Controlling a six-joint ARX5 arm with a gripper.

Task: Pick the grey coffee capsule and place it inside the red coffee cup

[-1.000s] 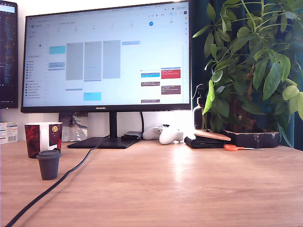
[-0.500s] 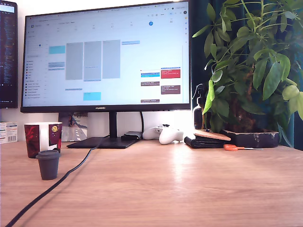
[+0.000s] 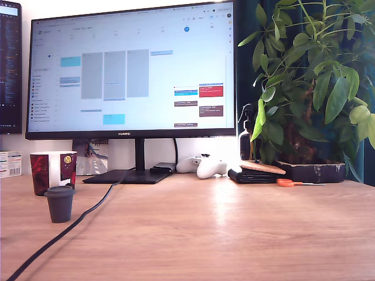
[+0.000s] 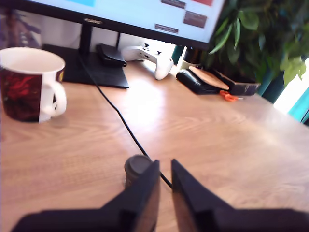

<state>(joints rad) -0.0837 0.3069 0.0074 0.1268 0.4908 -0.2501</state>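
Wood-grain worktop carried everything, and nearest the wrist camera were the jaws of the gripper, held almost closed with only a narrow slit between them and nothing in it. Just beyond the tips stood the grey coffee capsule, upright, partly hidden behind one finger and off to one side of the slit rather than in line with it. A black cable ran across the wood right beside the capsule. From that spacing a descent looked likely to land a finger on the capsule's rim and tip it or shove it aside, and the cable could snag a fingertip; the jaws would have needed to spread and re-centre. Farther off sat the red coffee cup, upright, mouth open. Behind it rose the monitor, with a white game controller and a plant.
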